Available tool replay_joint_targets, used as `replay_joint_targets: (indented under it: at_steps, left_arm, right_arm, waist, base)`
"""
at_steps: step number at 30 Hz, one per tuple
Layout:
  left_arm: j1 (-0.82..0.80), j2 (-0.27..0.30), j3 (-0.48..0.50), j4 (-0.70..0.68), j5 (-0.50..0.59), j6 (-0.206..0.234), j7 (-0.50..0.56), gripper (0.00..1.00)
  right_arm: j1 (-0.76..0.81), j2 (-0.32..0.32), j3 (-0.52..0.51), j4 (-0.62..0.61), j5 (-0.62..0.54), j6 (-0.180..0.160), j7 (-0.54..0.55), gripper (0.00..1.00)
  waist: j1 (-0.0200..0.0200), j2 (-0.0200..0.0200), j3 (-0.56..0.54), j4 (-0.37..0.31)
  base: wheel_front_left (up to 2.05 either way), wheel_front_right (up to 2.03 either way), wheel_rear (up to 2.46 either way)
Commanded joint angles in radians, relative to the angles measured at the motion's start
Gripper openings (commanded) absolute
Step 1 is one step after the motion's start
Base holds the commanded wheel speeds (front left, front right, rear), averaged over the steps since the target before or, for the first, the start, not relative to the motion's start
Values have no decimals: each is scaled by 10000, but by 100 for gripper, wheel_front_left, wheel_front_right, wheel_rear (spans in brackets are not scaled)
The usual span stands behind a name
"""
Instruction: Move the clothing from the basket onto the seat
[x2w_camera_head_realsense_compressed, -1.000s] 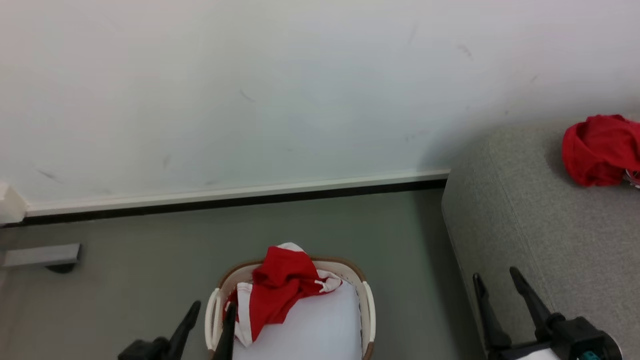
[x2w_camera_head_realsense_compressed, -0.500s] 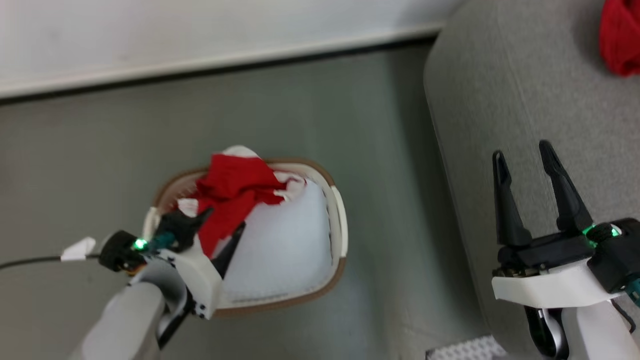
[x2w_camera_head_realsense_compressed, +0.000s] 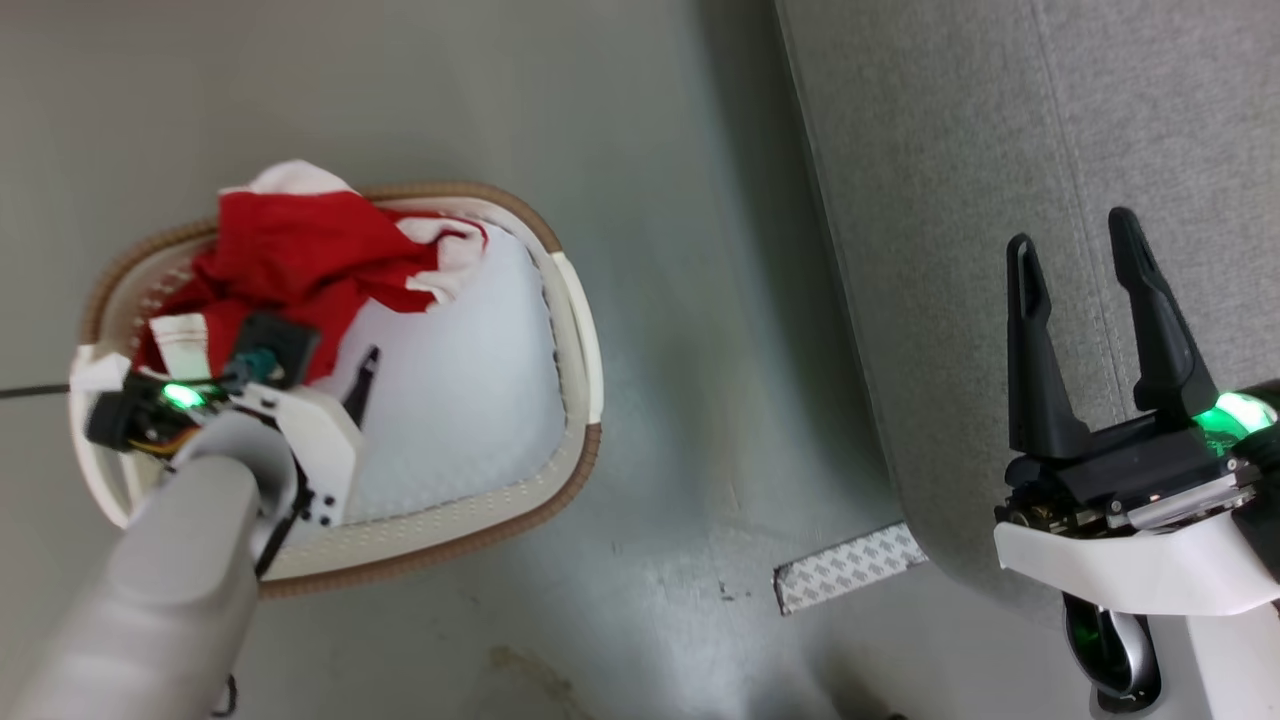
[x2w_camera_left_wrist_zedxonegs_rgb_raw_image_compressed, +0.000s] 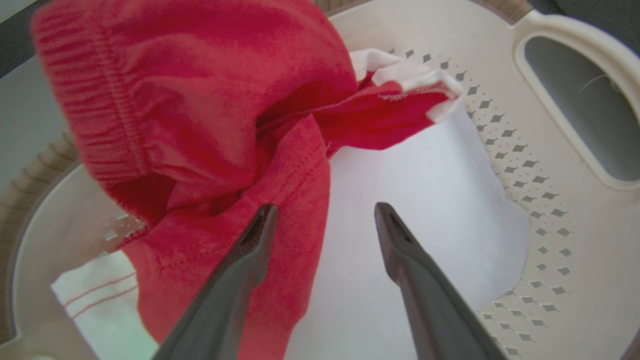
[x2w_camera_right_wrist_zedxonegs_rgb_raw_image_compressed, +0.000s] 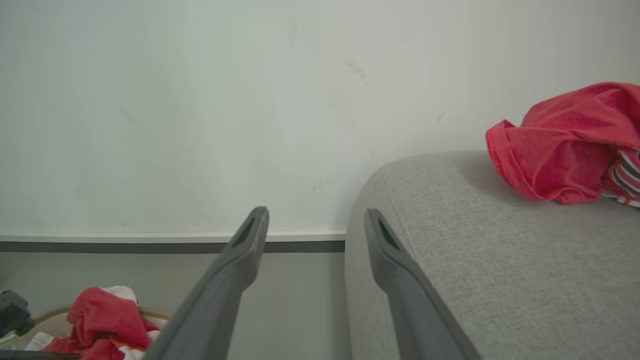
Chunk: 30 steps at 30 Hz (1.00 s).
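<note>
grey floor (x2w_camera_head_realsense_compressed: 680, 300) w/ a patterned white strip (x2w_camera_head_realsense_compressed: 848, 580) on it; pale wall (x2w_camera_right_wrist_zedxonegs_rgb_raw_image_compressed: 200, 100) w/ dark baseboard (x2w_camera_right_wrist_zedxonegs_rgb_raw_image_compressed: 150, 246).

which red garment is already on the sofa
The red heap on the grey sofa; the other garment lies in the basket, at the left gripper.

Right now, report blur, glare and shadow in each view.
Head view: sheen on the floor, green light blooming behind the right gripper, left forearm soft. Left wrist view: jaws blurred close up, clothing slightly soft, basket wall sharper. Right wrist view: even light, faint shadow beside the red garment on the seat.
</note>
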Motion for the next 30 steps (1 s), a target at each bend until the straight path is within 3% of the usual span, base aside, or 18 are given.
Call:
replay_joint_targets:
  at_steps: [1, 7, 12, 14, 15, 22, 30]
  left_arm:
    - [-344, 114, -56, 250, 236, 240, -77, 100]
    - [-1181, 371, -183, 1121, 718, 1263, -149, 100]
    - [-1513, 394, -267, 1765, 792, 1409, -306, 100]
    - [-1607, 340, -285, 1959, 744, 1372, -369, 41]
    - [-1632, 302, -285, 2071, 698, 1341, -396, 0]
    - [-1731, -108, -37, 2283, 150, 1075, -989, 0]
    - [-308, -1179, 911, 698, -1039, 779, -1480, 0]
  right_arm:
    - [-218, 2, -13, -135, 67, -25, 5, 100]
    - [-206, 2, 69, -280, 222, -25, 5, 100]
    - [-26, 4, -18, -291, 311, -25, 5, 100]
    - [12, 2, -15, -289, 315, -25, 5, 100]
    - [24, 2, -26, -295, 327, -25, 5, 100]
    - [-158, -1, 1, -83, 437, -25, 5, 100]
    - [208, -8, -333, 530, 97, -25, 5, 100]
  waist:
    - [-4, 0, 427, -221]
    - [-4, 0, 926, -358]
    - [-4, 0, 1093, -371]
    - [-4, 0, 1123, -374]
    - [-4, 0, 1135, -372]
    - [-4, 0, 793, -256]
    - [-4, 0, -1569, 736]
  base:
    - [0, 0, 0]
    - [0, 0, 0]
    - [0, 0, 0]
    - [0, 0, 0]
    - [0, 0, 0]
    - [0, 0, 0]
    - [0, 0, 0]
